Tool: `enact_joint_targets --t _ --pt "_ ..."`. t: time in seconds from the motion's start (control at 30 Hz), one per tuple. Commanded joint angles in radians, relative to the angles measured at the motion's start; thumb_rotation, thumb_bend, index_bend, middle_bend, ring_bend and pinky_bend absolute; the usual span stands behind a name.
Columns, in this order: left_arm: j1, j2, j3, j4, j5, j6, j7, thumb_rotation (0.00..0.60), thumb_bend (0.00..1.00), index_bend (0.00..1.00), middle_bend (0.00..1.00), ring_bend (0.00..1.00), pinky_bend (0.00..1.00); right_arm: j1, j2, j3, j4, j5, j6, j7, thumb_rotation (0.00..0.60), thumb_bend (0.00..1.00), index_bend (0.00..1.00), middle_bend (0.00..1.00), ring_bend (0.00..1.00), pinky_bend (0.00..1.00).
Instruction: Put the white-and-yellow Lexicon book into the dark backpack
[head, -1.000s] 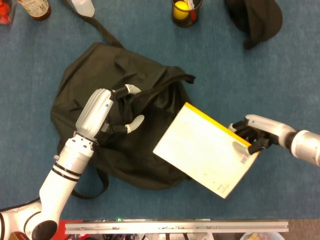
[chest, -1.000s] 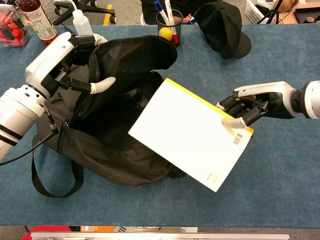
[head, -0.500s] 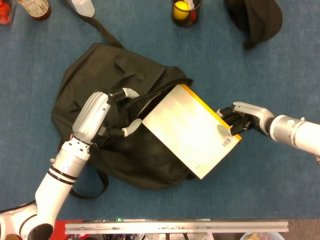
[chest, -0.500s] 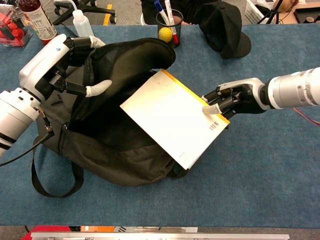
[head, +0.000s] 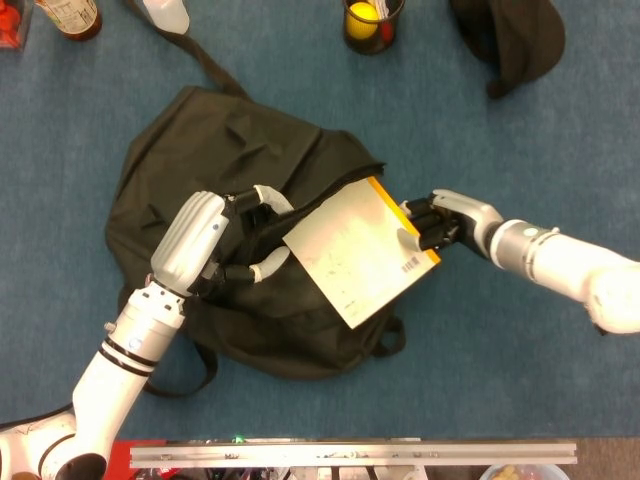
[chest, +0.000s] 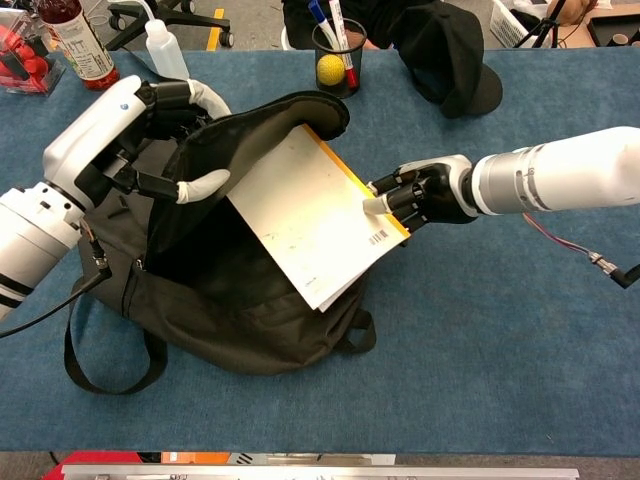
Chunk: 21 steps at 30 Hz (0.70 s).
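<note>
Pinching the stiff, light Lexicon book (chest: 315, 215) by its yellow spine, the right hand (chest: 425, 193) angles it into the limp backpack (chest: 240, 300), whose flap the left hand (chest: 150, 130) grips open

The dark backpack (chest: 230, 300) lies on the blue table (chest: 500, 330) with its mouth held open by the left hand (chest: 150, 130), which grips the upper flap. The right hand (chest: 415, 195) pinches the yellow-edged corner of the white book (chest: 300, 220), tilted with its left part inside the opening. At the far edge stand a pen cup (chest: 335, 50), a black cap (chest: 445, 55) and a squeeze bottle (chest: 165, 50)
</note>
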Motion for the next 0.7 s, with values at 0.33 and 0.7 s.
enact_joint_targets --t 0.33,0.7 --pt "-0.002 -0.004 0.011 -0.013 0.000 -0.008 0.009 0.600 0.27 0.44 0.51 0.54 0.59 0.080 -0.073 0.018 -0.037 0.211 0.094 -0.080 0.600 0.48 0.91 0.72 0.64 0.69" --pt "0.001 0.008 0.016 -0.060 0.009 -0.005 0.010 0.600 0.27 0.44 0.51 0.54 0.59 0.089 -0.128 0.028 -0.023 0.316 0.180 -0.151 0.600 0.48 0.91 0.72 0.64 0.69"
